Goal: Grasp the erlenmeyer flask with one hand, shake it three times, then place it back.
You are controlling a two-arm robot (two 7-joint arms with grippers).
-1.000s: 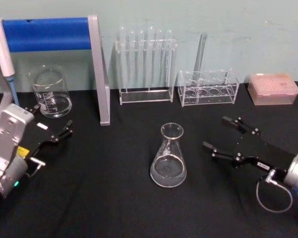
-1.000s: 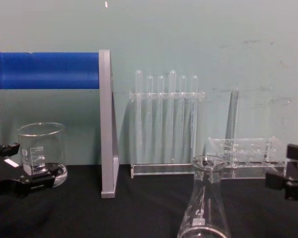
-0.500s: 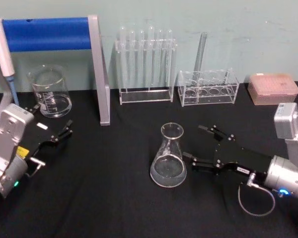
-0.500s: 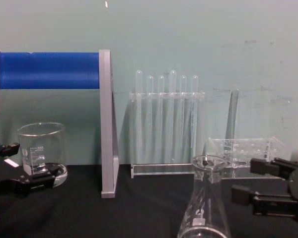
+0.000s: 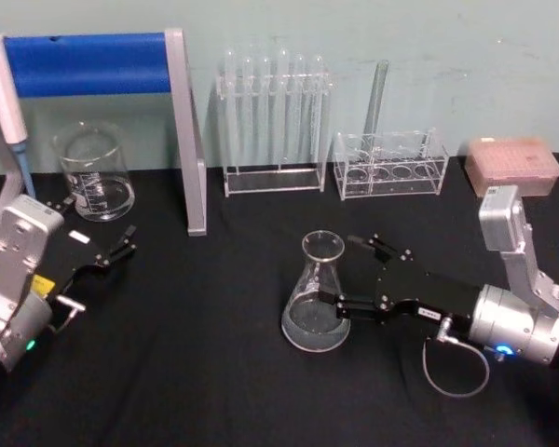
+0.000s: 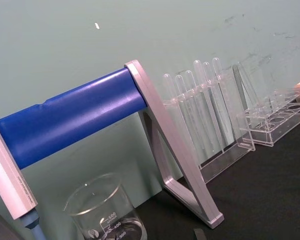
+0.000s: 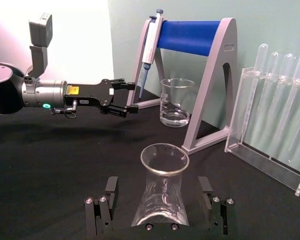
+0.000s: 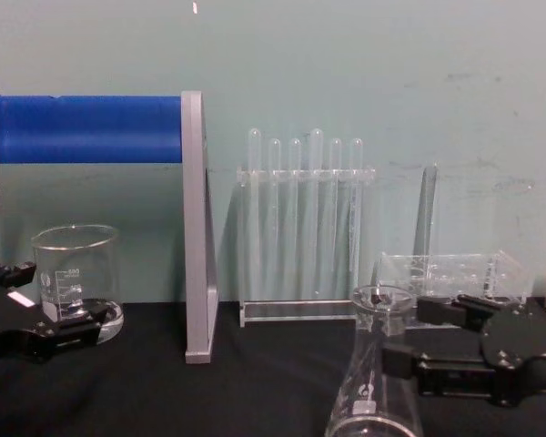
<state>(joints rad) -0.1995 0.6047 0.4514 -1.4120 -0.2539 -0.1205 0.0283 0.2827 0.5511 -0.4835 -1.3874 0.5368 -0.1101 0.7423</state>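
The Erlenmeyer flask [image 5: 316,294] stands upright on the black tabletop [image 5: 214,372], in front of the tall test-tube rack [image 5: 274,130] and slightly to the rack's right, well apart from it.

The right gripper [image 5: 341,270] sits low in front of the rack at the flask's height. Its claw is spread wide, with one finger on either side of the cone. In the right wrist view there is a gap between each finger and the glass, so nothing is gripped yet. The left gripper [image 5: 112,253] is parked far to the rack's left and nearer the robot, with its claw apart and empty.

The step in hand looks like the grasp itself: the approach seems all but finished, while the three shakes and the set-down are not yet done. The next move calls for closing evenly on both sides of the flask. Sloped, smooth glass may squirt out of a pinch, so the hold should be firm and level before any lift.
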